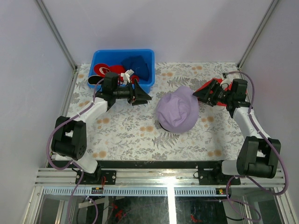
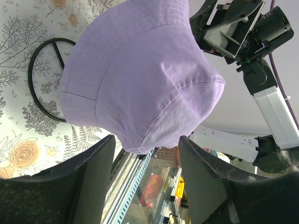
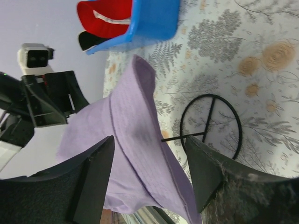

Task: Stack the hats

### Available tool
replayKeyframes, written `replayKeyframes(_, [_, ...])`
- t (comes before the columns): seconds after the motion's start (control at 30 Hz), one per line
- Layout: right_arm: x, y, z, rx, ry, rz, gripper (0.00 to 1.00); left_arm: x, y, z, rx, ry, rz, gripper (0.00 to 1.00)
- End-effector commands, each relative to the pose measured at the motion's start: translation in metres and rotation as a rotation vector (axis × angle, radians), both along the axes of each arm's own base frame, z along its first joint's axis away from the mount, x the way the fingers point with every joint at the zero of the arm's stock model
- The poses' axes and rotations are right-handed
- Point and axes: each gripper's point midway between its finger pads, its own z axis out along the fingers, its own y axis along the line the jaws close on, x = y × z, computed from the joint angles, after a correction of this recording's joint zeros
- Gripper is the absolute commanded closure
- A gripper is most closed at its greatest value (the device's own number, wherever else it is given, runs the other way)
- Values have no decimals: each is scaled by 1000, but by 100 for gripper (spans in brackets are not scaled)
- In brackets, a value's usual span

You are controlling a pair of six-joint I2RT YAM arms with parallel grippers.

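Note:
The lavender hat (image 1: 177, 113) sits on the black wire stand at the table's middle; it fills the left wrist view (image 2: 140, 79) and shows in the right wrist view (image 3: 126, 149). The red hat (image 1: 105, 70) and the navy hat (image 1: 138, 65) lie in the blue bin (image 1: 148, 55). A black-lined hat edge (image 1: 95, 81) hangs at the bin's left end. My left gripper (image 1: 142, 95) is open and empty just left of the lavender hat, fingers apart (image 2: 147, 154). My right gripper (image 1: 203, 93) is open and empty just right of it (image 3: 149, 158).
The stand's ring base (image 2: 35, 79) rests on the floral tablecloth and also shows in the right wrist view (image 3: 210, 126). Another red hat (image 1: 204, 85) lies under my right gripper. The blue bin (image 3: 149, 21) stands at the back left. Grey walls enclose the table.

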Motion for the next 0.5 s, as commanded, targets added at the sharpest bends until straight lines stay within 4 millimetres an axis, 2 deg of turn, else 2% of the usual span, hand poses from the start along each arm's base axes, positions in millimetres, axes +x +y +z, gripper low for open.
replayKeyframes(0.0, [4, 9, 28, 79, -105, 58, 33, 4, 3, 6, -18, -42, -9, 45])
replayKeyframes(0.07, [3, 10, 25, 95, -95, 57, 41, 4, 3, 5, -24, -41, -10, 45])
replayKeyframes(0.13, [3, 11, 24, 114, -96, 56, 53, 5, 2, 5, -28, -38, -9, 46])
replayKeyframes(0.3, [3, 14, 18, 148, -87, 66, 48, 5, 2, 5, -33, -37, -10, 49])
replayKeyframes(0.47, [4, 18, 20, 206, -85, 80, 51, 3, 2, 4, -32, -35, -9, 50])
